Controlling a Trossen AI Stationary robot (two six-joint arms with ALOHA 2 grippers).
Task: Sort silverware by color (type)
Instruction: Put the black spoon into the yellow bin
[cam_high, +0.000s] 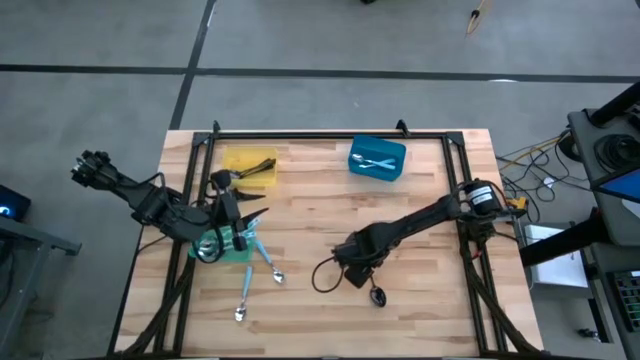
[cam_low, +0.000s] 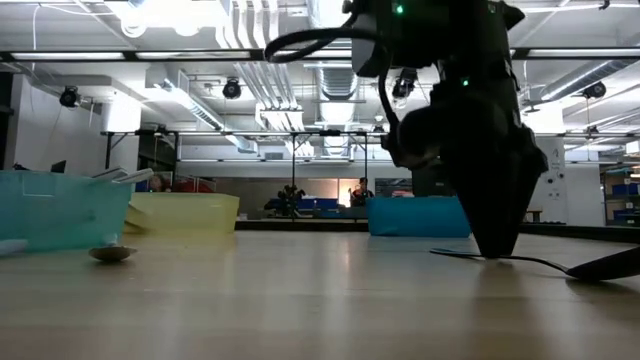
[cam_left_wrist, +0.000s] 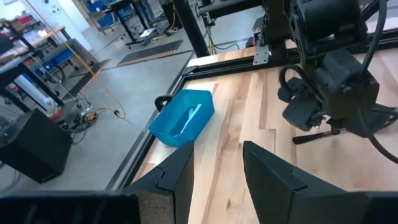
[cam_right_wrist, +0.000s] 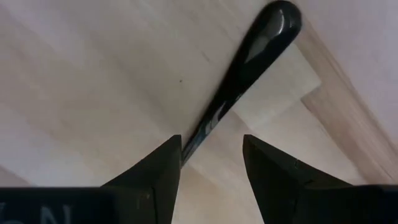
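The right hand (cam_high: 362, 283) stands point-down on the wooden worktop (cam_high: 430, 200), well to the near side of the blue bin (cam_high: 377, 159). Its fingers (cam_right_wrist: 158, 171) are spread, with the handle of a black spoon (cam_right_wrist: 242, 74) lying flat on the wood between them; the left finger is touching or just beside the handle, the other is clear of it, and the spoon is not lifted. From the level camera the spoon's (cam_low: 560, 265) bowl lies just beside the fingertips, away from the bins.

The left hand (cam_high: 240, 222) hovers over the green bin (cam_high: 228, 245), across the worktop from the blue bin, fingers (cam_left_wrist: 177, 177) spread with nothing between them.

Two light-blue-handled utensils (cam_high: 375, 163) lie in the blue bin. Dark utensils (cam_high: 256, 166) lie in the yellow bin (cam_high: 248, 168) beside it. Two blue-handled spoons (cam_high: 262, 258) trail out of the green bin onto the wood, their silver bowls toward the worktop's near edge.
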